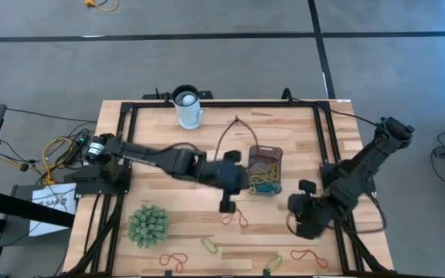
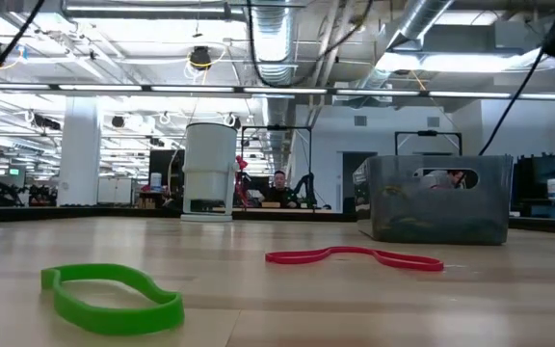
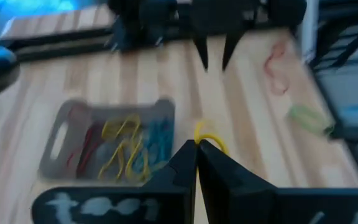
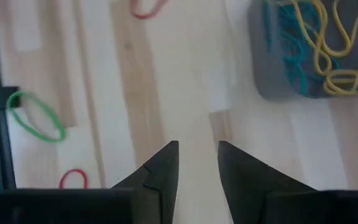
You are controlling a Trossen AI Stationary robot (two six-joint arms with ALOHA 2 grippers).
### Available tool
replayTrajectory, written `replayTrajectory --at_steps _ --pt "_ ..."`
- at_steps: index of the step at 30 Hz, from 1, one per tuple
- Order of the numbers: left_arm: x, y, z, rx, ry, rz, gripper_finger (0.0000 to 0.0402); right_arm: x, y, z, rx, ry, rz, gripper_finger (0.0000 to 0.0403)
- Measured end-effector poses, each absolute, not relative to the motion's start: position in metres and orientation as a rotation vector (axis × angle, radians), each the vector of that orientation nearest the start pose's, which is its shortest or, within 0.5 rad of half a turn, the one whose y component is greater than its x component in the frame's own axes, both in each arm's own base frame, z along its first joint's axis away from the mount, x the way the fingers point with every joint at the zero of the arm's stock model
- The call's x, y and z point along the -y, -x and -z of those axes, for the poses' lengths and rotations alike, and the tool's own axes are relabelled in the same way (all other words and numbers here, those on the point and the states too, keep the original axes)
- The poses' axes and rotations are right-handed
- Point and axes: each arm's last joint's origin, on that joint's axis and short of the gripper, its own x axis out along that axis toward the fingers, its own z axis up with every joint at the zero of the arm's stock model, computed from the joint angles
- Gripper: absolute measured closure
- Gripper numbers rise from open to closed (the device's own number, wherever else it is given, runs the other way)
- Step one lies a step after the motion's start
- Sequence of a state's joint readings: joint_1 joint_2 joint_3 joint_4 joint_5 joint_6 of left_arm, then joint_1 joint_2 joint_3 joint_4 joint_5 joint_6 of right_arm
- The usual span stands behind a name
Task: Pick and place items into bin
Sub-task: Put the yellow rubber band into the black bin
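Note:
The bin point(image 1: 265, 170) stands mid-table and holds yellow, blue and red loops; it also shows in the left wrist view as the bin point(image 3: 114, 146). My left gripper point(image 1: 227, 205) is just to the left of it, shut on a yellow loop point(image 3: 207, 135). My right gripper point(image 4: 197, 155) is open over bare wood to the right of and nearer than the bin point(image 4: 316, 50), touching nothing. Loose loops lie flat on the table: a red loop point(image 1: 234, 218), a second red loop point(image 1: 174, 261), a third red loop point(image 1: 309, 257), a green loop point(image 1: 208, 245) and another green loop point(image 1: 273, 264). My left gripper pinches the yellow loop between its two fingertips point(image 3: 188, 155), only at their free ends. A short arc of the loop point(image 3: 211, 138) stands out past the tips. Which part of the band is pinched is hidden by the fingers.
A green spiky ball point(image 1: 147, 225) sits near the left front of the table and a white cup point(image 1: 188, 108) at the far edge. A dark cable point(image 1: 234, 131) curves toward the bin. In the low view a green loop point(image 2: 114, 294) and a red loop point(image 2: 355, 256) lie close.

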State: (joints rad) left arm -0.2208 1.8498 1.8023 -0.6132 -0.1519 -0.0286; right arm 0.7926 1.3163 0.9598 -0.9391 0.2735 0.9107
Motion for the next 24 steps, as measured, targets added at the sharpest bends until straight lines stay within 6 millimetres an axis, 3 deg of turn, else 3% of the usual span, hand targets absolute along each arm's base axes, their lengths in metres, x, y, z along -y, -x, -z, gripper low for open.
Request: replayTrajectory --at_steps 7,11,16,24 --pt "0.037 -0.438 -0.343 -0.500 -0.058 0.184 0.0401 -0.188 -0.135 -0.223 -0.963 -0.075 0.073 0.0296" --pt "0.010 -0.453 -0.329 -0.489 -0.029 0.161 0.0402 -0.194 -0.119 -0.210 -0.841 -0.095 0.101 0.0296" --pt "-0.018 -0.472 -0.286 -0.582 0.008 0.107 0.0401 -0.192 -0.108 -0.195 -0.754 -0.148 0.152 0.0296" --pt "-0.033 -0.492 -0.233 -0.662 0.022 0.082 0.0401 -0.185 -0.109 -0.178 -0.724 -0.168 0.173 0.0296"
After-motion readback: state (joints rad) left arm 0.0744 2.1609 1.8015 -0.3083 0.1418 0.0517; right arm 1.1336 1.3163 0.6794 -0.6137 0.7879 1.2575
